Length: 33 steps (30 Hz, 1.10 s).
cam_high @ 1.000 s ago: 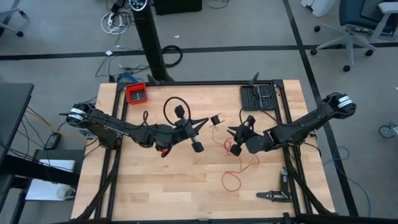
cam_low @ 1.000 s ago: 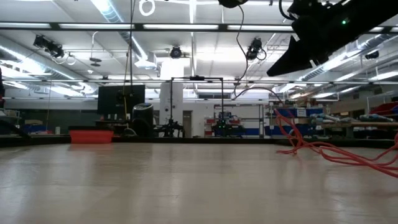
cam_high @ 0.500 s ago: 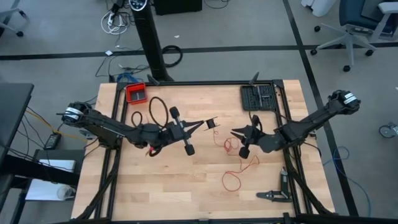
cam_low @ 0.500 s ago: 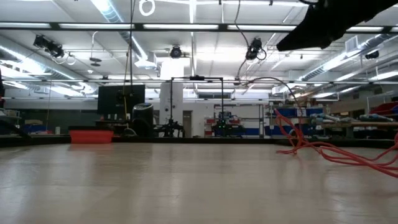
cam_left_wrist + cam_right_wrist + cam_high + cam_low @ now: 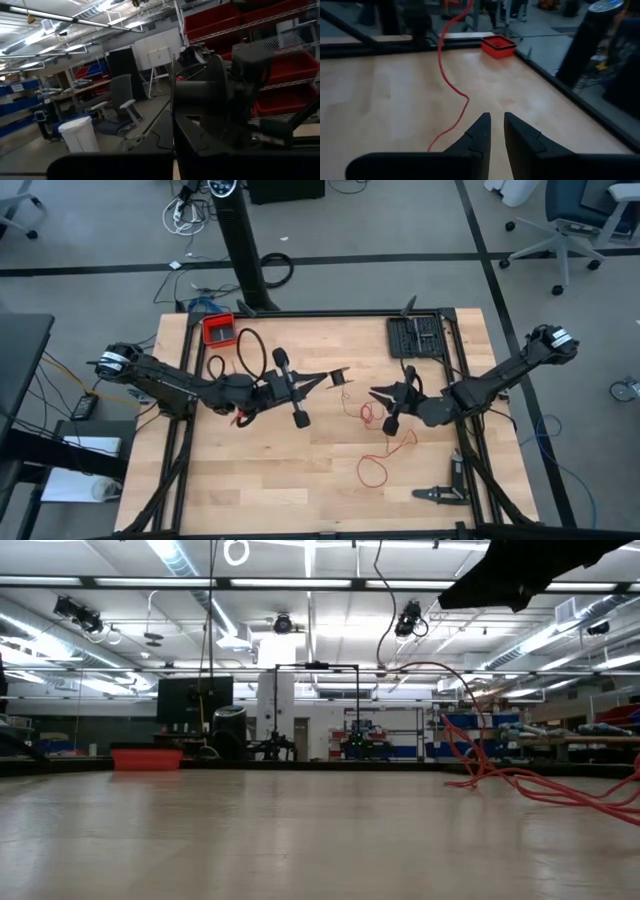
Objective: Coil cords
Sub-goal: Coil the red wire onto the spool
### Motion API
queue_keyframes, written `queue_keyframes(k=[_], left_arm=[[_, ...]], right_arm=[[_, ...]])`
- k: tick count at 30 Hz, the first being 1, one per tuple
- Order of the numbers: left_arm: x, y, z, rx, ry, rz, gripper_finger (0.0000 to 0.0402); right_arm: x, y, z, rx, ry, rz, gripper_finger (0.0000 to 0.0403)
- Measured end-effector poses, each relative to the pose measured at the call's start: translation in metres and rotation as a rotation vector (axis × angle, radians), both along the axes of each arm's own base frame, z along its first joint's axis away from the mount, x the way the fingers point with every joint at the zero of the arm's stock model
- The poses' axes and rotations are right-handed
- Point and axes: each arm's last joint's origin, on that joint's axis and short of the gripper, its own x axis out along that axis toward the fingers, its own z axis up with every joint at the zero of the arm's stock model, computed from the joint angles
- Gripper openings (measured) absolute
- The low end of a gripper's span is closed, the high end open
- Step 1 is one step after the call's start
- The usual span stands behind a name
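The thin red wire-like cord [image 5: 383, 442] lay mostly uncoiled on the pale wooden tabletop [image 5: 250, 490]: in the high view one open loop sprawled toward the near edge, and a wavy run led from it up to a small tangle beside the right arm's tool [image 5: 388, 408], so the coiling looked barely begun, at best. The low view showed the same cord [image 5: 500, 775] rising off the tabletop in a long arc, suggesting one end was lifted, though what held it there could not be made out. The right tool [image 5: 492, 134] was nearly closed, its two dark fingers almost touching with nothing visible between them, while the red cord [image 5: 451, 82] ran across the wood ahead of it. The left arm's tool [image 5: 318, 378] was raised over the middle of the tabletop, well apart from the loose loops; it was closed and appeared to be gripping a small dark spool. A red rectangular tray [image 5: 219, 329] sat at the far left corner. Gathering the loops into a tidy bundle appeared to be still ahead.
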Motion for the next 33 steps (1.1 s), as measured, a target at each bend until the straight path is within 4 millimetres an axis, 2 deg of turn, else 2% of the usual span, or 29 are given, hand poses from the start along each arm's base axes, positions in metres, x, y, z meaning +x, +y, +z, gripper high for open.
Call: queue_keyframes(k=[6, 12, 16, 20, 33], left_arm=[[-0.001, 0.001, 0.003, -0.059, -0.050, 0.000, 0.0003], [-0.001, 0.001, 0.004, -0.069, -0.066, 0.014, 0.0003], [-0.001, 0.001, 0.004, -0.069, -0.063, 0.015, 0.0003], [-0.001, 0.001, 0.004, -0.066, -0.057, 0.025, 0.0003], [-0.001, 0.001, 0.003, -0.063, -0.048, 0.029, 0.0003]], right_arm=[[0.011, 0.006, -0.011, -0.062, 0.007, -0.058, 0.0052], [0.029, 0.010, -0.024, -0.033, 0.030, 0.045, 0.0052], [0.036, 0.007, -0.031, 0.071, 0.061, 0.149, 0.0052], [0.036, 0.003, -0.032, 0.143, 0.087, 0.218, 0.0052], [0.029, -0.002, -0.039, 0.181, 0.205, 0.226, 0.0068]])
